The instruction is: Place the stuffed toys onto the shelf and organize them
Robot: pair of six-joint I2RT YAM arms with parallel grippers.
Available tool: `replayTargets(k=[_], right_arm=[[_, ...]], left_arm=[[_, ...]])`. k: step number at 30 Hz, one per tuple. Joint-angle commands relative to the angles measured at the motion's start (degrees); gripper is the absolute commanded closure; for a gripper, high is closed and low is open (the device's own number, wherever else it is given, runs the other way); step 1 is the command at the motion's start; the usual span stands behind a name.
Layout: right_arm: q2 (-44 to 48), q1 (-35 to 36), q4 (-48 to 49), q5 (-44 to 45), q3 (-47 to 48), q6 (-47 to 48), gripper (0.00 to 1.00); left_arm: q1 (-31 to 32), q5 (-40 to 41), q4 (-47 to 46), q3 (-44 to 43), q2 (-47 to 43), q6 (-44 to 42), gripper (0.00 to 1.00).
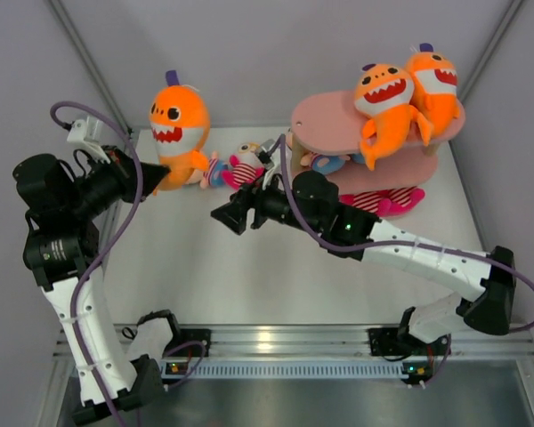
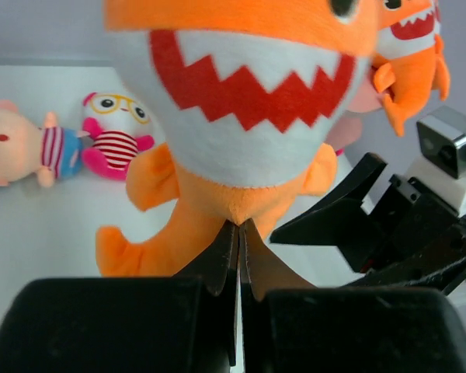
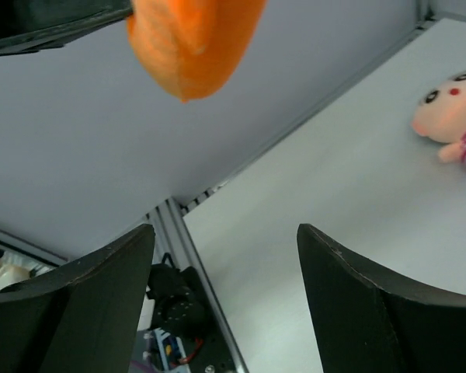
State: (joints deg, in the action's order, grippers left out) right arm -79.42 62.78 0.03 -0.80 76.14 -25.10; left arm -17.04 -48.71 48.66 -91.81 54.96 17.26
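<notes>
Pinching a thin fold of fabric under the orange stuffed shark with the white-toothed red mouth, your left gripper is clamped tight, its fingers all but meeting. It holds the toy in the air over the far left part of the white desk. Your right gripper is spread wide and empty above the middle of the desk, facing the shark's tail.

Judge this toy as light, soft and squashy. It should not slip or break, but it will likely flop and swing from so small a pinch. A fuller bite across the body or tail root would probably steer it better.

Farther back, near the middle of the far edge, two dolls lie side by side on the desk: a beige-headed doll in a blue and striped outfit and a pink-and-white striped doll with glasses. Take those around the torso.

At the far right corner stands the pink oval-board shelf with pale posts. It carries two more orange sharks leaning together on its top board and a blue-clad doll on the lower board, with a striped toy on the desk beneath.
</notes>
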Motion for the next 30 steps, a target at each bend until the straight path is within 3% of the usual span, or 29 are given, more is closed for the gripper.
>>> replayTargets(k=[1,8,18,20,21,22,23,24,25,26,27,28,29,30], right_arm=[[-1.7,3.7,14.0,-0.8,4.3,-5.1,0.24],[-7.1,6.4,19.9,2.4,6.6,-6.3,0.21],[-15.9,6.5,17.9,4.8,16.8,-10.4,0.28],[-16.5,6.4,17.4,6.1,17.5,-10.8,0.4],[-16.4,6.3,17.5,6.6,17.2,-10.9,0.54],[-16.0,6.3,17.5,7.2,16.9,-11.1,0.82],[-15.1,6.3,17.2,7.6,16.3,-11.2,0.93],[-14.5,6.2,16.5,7.7,16.1,-11.1,1.0],[-12.7,6.2,15.4,8.0,16.1,-10.5,1.0],[-11.6,5.9,13.3,8.2,15.7,-10.1,1.0],[-10.2,5.8,11.4,8.5,15.5,-9.6,1.0],[-7.0,5.6,9.3,9.0,15.8,-8.3,1.0],[-5.4,5.2,2.8,9.0,16.5,-7.8,1.0],[-3.7,3.1,0.2,8.8,17.4,-7.3,1.0]], left_arm=[[-0.1,-5.7,-0.7,-0.5,-0.6,6.6,1.0],[0.0,-5.9,-0.6,-0.8,-1.7,10.2,1.0],[0.0,-6.7,-0.7,-0.7,-2.2,12.3,1.0],[0.0,-7.4,-0.6,-1.0,-2.1,12.3,1.0],[0.0,-7.3,-0.7,-1.4,-2.1,12.0,1.0],[0.2,-7.1,-0.7,-1.4,-2.0,11.7,1.0],[0.2,-6.1,-0.7,-1.5,-2.1,11.2,1.0],[0.2,-5.8,-0.7,-1.6,-2.0,10.2,1.0],[0.3,-5.4,-0.7,-1.8,-2.0,9.6,1.0],[0.3,-4.7,-0.7,-2.0,-1.7,7.9,0.96],[0.3,-4.1,-0.6,-2.1,-1.7,6.8,0.8],[0.3,-3.6,-0.7,-2.6,-1.6,5.4,0.6],[0.3,-2.0,0.4,-3.0,-1.5,2.1,0.03],[0.3,-0.5,1.3,-3.5,-1.3,0.6,0.01]])
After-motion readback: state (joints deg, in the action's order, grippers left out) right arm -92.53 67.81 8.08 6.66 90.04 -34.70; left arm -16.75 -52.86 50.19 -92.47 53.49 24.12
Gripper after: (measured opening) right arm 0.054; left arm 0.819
